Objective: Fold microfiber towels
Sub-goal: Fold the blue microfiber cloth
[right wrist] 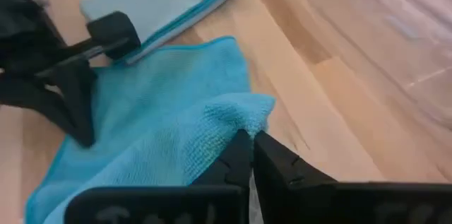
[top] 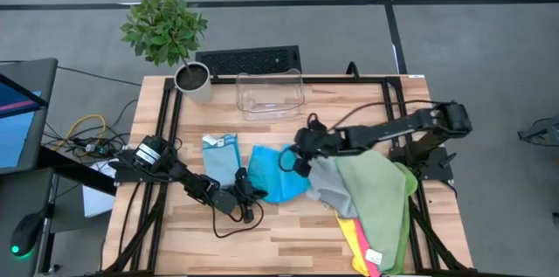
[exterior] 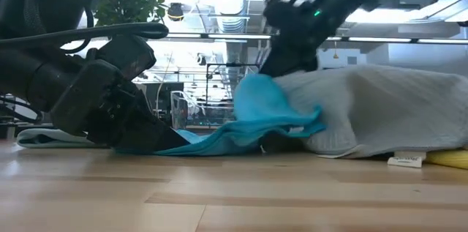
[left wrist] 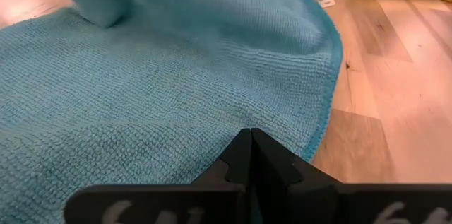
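A teal microfiber towel (top: 272, 179) lies in the middle of the table, its right side raised in a hump (exterior: 257, 96). My right gripper (right wrist: 252, 143) is shut on that raised part. My left gripper (left wrist: 251, 143) is shut, and its tips are down on the towel's near left part (exterior: 157, 138). A folded light blue towel (top: 220, 156) lies flat to the left. To the right, a heap rests on the table: a grey towel (top: 327, 185), a green towel (top: 377, 194), and yellow and pink ones (top: 356, 240). My left gripper rests its shut fingertips on the teal towel close to its hemmed edge (left wrist: 311, 136), slanting down from the table's left. The cloth lies flat on the table there; whether any of it is caught between the tips I cannot tell. My right gripper pinches a bunched corner or fold of the teal towel (right wrist: 244, 114) between its two fingers, slanting down from the table's right. That part is lifted off the table. The cloth slopes down slack to where the remainder lies on the wood (right wrist: 141, 132).
A clear plastic bin (top: 271, 93) stands at the far middle of the table, with a potted plant (top: 192, 76) at the far left and a keyboard (top: 249, 58) behind the bin. Bare wood (top: 288, 242) stretches along the near edge.
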